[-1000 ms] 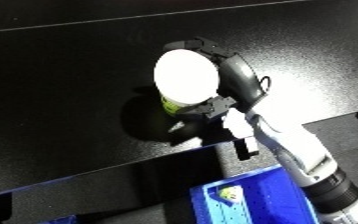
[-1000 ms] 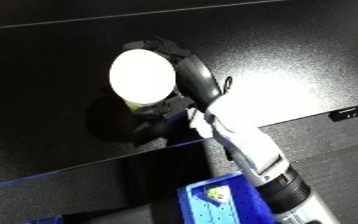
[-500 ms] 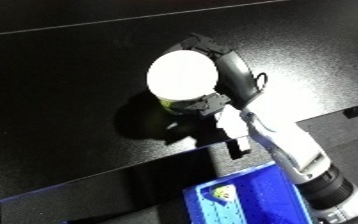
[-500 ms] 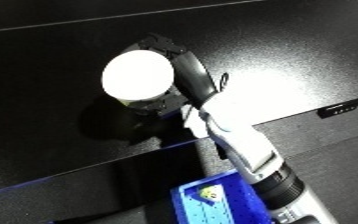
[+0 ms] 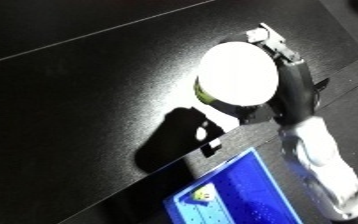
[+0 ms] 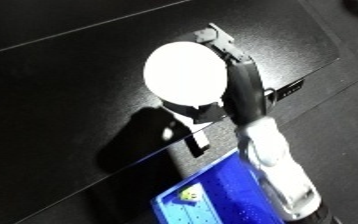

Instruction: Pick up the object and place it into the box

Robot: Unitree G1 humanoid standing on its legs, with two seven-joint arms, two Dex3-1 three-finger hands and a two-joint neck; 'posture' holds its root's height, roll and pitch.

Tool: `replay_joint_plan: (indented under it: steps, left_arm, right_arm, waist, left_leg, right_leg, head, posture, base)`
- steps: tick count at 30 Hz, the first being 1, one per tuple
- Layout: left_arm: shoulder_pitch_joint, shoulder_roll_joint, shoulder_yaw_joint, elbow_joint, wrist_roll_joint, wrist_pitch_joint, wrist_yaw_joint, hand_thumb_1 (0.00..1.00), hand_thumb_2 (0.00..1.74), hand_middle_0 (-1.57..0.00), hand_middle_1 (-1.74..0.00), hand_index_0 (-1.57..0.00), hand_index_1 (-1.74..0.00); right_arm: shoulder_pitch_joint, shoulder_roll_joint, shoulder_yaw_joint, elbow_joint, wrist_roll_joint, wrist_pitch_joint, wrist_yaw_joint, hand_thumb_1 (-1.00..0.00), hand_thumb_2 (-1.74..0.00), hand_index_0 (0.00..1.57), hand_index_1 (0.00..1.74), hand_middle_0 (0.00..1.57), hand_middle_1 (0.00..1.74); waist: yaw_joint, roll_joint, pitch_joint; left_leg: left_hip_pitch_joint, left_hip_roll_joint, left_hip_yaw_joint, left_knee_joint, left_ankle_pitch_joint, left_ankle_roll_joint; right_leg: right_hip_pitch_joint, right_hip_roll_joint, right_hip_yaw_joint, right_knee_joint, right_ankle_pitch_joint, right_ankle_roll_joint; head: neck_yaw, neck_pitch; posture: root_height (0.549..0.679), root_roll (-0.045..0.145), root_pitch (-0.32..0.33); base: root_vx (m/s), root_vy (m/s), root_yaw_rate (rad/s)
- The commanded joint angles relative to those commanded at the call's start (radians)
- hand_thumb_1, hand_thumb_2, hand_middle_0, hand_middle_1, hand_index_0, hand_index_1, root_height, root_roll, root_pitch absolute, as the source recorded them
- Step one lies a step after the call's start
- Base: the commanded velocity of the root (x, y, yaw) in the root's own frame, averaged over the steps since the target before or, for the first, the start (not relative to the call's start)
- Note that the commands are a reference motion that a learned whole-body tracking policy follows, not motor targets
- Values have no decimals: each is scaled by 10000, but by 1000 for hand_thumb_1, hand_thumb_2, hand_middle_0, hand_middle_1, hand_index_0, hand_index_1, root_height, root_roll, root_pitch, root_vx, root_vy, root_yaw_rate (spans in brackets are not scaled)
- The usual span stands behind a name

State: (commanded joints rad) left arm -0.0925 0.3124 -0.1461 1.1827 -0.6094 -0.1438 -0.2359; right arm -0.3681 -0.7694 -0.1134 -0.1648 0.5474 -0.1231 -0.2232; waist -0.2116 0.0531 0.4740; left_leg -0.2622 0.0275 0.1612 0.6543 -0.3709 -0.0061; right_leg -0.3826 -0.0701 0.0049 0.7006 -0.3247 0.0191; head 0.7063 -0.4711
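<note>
A round object with a bright white top [image 5: 238,72] and a yellow-green rim below hangs above the black table [image 5: 69,100]. My right hand [image 5: 293,97] is shut on it, black fingers curled round its right side and underside. The white and silver forearm [image 5: 322,160] runs down to the lower right. The object's shadow [image 5: 180,137] lies on the table to its lower left, apart from it. The blue bin [image 5: 251,197] sits at the bottom edge, below the held object. My left hand shows in no view.
A small yellowish item [image 6: 190,195] lies inside the bin at its near-left corner. The table's front edge [image 5: 211,145] runs diagonally just above the bin. Dark floor shows at the far right.
The object looks bigger and has moved right, lifted higher in my right hand. Its shadow now stands apart from it. The whole picture has also shifted.
</note>
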Motion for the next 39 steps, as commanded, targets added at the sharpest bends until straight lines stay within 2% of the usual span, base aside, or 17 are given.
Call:
replay_joint_plan:
  steps: [3,5,7,9,12,17,20,22,26,31,34,39]
  left_arm:
    - [88,-89,111,98,-123,-140,-76,0,0,0,0,0,0]
    - [115,-160,183,146,-260,-242,-99,0,0,0,0,0,0]
    - [99,-230,252,207,-545,-340,-72,0,0,0,0,0,0]
    - [35,-289,352,334,-918,-436,-42,0,0,0,0,0,0]
    - [-61,-329,463,524,-1257,-533,-49,0,0,0,0,0,0]
    - [-55,-356,353,664,-1405,-568,-39,0,0,0,0,0,0]
    - [-20,-328,325,750,-1373,-484,-114,0,0,0,0,0,0]
    - [-5,-293,346,799,-1276,-401,-175,0,0,0,0,0,0]
    - [-11,-230,323,790,-1071,-261,-190,0,0,0,0,0,0]
    - [-84,-164,262,636,-829,-131,-228,0,0,0,0,0,0]
    - [-124,-135,247,513,-711,-70,-273,0,0,0,0,0,0]
    - [-230,-144,169,348,-507,39,-296,0,0,0,0,0,0]
  right_arm:
    - [830,65,-731,-175,93,-581,-268,-850,-1479,1334,1479,1334,1479]
    - [1425,187,-1217,-213,521,-990,-122,-850,-1479,1334,1479,1334,1479]
    - [1919,366,-1588,-181,1500,-1219,499,-850,-1479,1334,1479,1334,1479]
    - [2268,654,-1824,18,2871,-1362,1477,-850,-1479,1334,1479,1334,1479]
    - [2562,1113,-2123,635,4545,-1589,2612,-850,-1479,1334,1479,1334,1479]
    - [2731,1395,-2852,2309,6269,-1965,3308,-850,-1479,1334,1479,1334,1479]
    - [2803,1431,-3283,3589,7540,-1727,3950,-850,-1479,1334,1479,1334,1479]
    - [2944,1374,-3410,4450,7876,-1576,4380,-850,-1479,1334,1479,1334,1479]
    - [3097,1110,-3242,6203,7620,-1480,4928,-850,-1479,1334,1479,1334,1479]
    - [3032,782,-2527,8133,6588,-1257,5147,-850,-1479,1334,1479,1334,1479]
    - [2897,563,-1965,8987,5548,-1078,5088,-700,-1218,1099,1218,1099,1218]
    - [2561,336,-932,10486,3363,-780,5054,-450,-783,706,783,706,783]
  waist:
    - [-356,33,-10]
    - [-604,78,-14]
    - [-826,138,-13]
    - [-1023,211,-14]
    - [-1211,308,-50]
    - [-1269,489,-162]
    - [-1258,603,-211]
    - [-1237,661,-221]
    - [-1160,726,-204]
    - [-1056,837,-169]
    - [-998,923,-147]
    - [-872,1029,-144]
  left_leg:
    - [189,25,217,-109,-79,44]
    - [351,26,368,-240,-111,80]
    - [505,4,492,-375,-129,118]
    - [642,-48,572,-483,-152,162]
    - [787,-135,616,-578,-190,207]
    - [951,-266,585,-776,-171,212]
    - [992,-346,558,-869,-146,221]
    - [976,-392,530,-882,-130,226]
    - [901,-454,444,-836,-110,242]
    - [834,-521,320,-812,-45,241]
    - [827,-559,262,-832,7,225]
    - [817,-611,148,-840,97,228]
  right_leg:
    - [18,121,169,-109,23,30]
    - [29,219,304,-209,51,59]
    - [39,309,435,-307,88,88]
    - [63,389,557,-393,126,118]
    - [127,457,684,-518,190,186]
    - [262,509,800,-862,356,287]
    - [298,550,847,-1009,422,306]
    - [294,576,863,-1042,441,296]
    - [254,627,884,-1046,473,248]
    - [225,650,893,-1093,530,183]
    - [232,646,893,-1142,559,164]
    - [281,645,892,-1239,608,128]
  head:
    - [263,124]
    - [567,103]
    - [865,-155]
    - [1202,-446]
    - [1685,-728]
    - [2357,-1234]
    - [2527,-1473]
    - [2642,-1609]
    - [2944,-1807]
    - [3289,-1882]
    - [3584,-1861]
    - [4040,-1899]
  posture:
    - [645,69,-5]
    - [645,68,-2]
    - [646,67,0]
    - [646,67,-1]
    - [647,65,-2]
    - [650,63,2]
    - [651,62,6]
    - [652,62,8]
    - [652,62,10]
    - [652,65,11]
    - [652,66,10]
    - [653,69,7]
  base:
    - [-6,86,-273]
    - [-12,115,-307]
    - [-4,136,-284]
    - [16,132,-245]
    - [25,82,-170]
    - [11,25,-83]
    - [-9,-2,-48]
    - [-21,-23,-35]
    - [-35,-49,-6]
    - [-22,-58,5]
    - [-12,-39,-6]
    - [-5,-32,23]
